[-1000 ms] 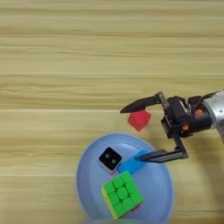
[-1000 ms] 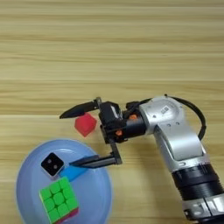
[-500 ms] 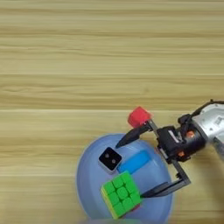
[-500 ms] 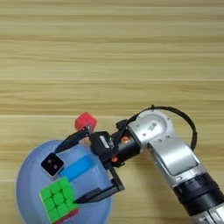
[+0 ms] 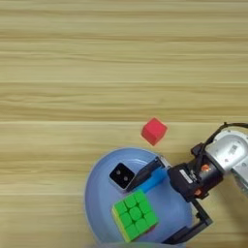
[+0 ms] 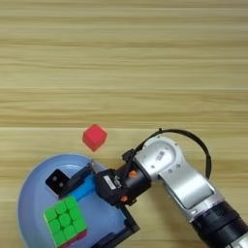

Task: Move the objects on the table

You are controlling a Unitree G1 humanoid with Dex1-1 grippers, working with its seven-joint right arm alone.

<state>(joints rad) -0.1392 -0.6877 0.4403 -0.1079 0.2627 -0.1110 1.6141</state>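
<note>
A red cube (image 5: 154, 131) sits on the wooden table (image 5: 72, 72), just beyond the plate's far rim. On the plate lie the white cube with a black face (image 5: 121, 175), the green-topped puzzle cube (image 5: 135, 215) and the flat blue block (image 5: 156, 180). My right gripper (image 5: 149, 214) hangs open over the plate's right half. Its upper finger (image 6: 77, 181) lies across the blue block, its tip close to the white cube. The lower finger (image 5: 193, 231) reaches along the plate's near right rim. The puzzle cube's right side sits between the two fingers.
The large round pale-blue plate (image 5: 99, 203) fills the bottom middle, cut by the bottom edge. My silver forearm (image 6: 184, 179) comes in from the bottom right, with a black cable looping over it. Bare wood stretches across the far and left table.
The gripper has swung down and to the left, from beside the red cube to over the plate. It stays open. The cubes and the block have not moved.
</note>
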